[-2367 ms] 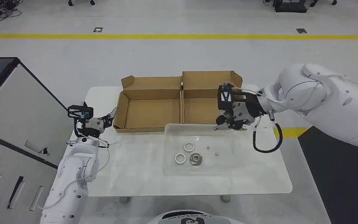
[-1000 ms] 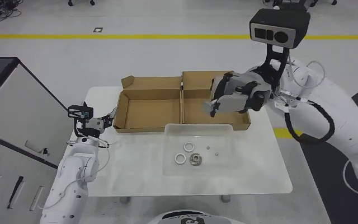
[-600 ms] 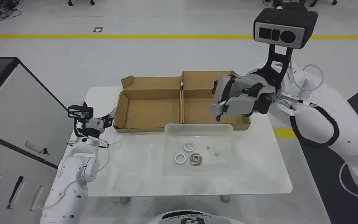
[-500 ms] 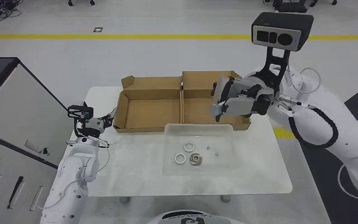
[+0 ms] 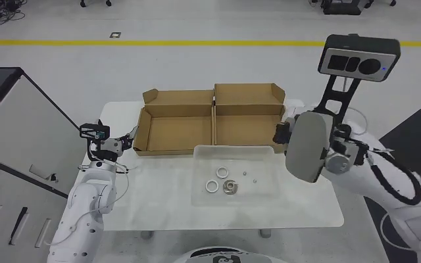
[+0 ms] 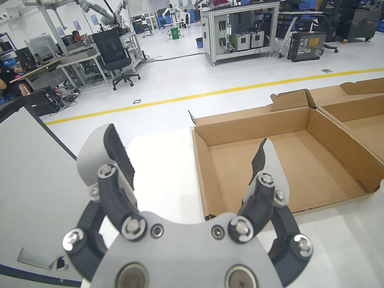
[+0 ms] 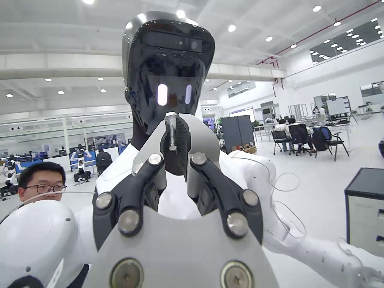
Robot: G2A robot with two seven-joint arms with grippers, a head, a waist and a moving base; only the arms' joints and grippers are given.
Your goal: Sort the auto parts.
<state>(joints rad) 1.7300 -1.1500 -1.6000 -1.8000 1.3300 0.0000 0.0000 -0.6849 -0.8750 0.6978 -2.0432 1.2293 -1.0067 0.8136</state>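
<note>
The right gripper [image 7: 177, 124] is clamped on one threaded bolt [image 7: 171, 134], pinched along its shank, with the arm raised at three o'clock of the table [image 5: 164, 197]. The left gripper [image 6: 190, 148] hangs with its fingers spread and nothing between them, at nine o'clock of the left box [image 5: 177, 128].

The bolt's round, ridged shank gives the pads little purchase. A quick swing down toward a box could let it pivot or slip and fall outside.

There are two cardboard boxes, the left one and the right box [image 5: 247, 128], both at twelve o'clock of one clear tray [image 5: 263, 191]. The tray holds two white rings [image 5: 223, 172], one metal gear-like part [image 5: 230, 187] and what may be two tiny fasteners [image 5: 245, 173].
</note>
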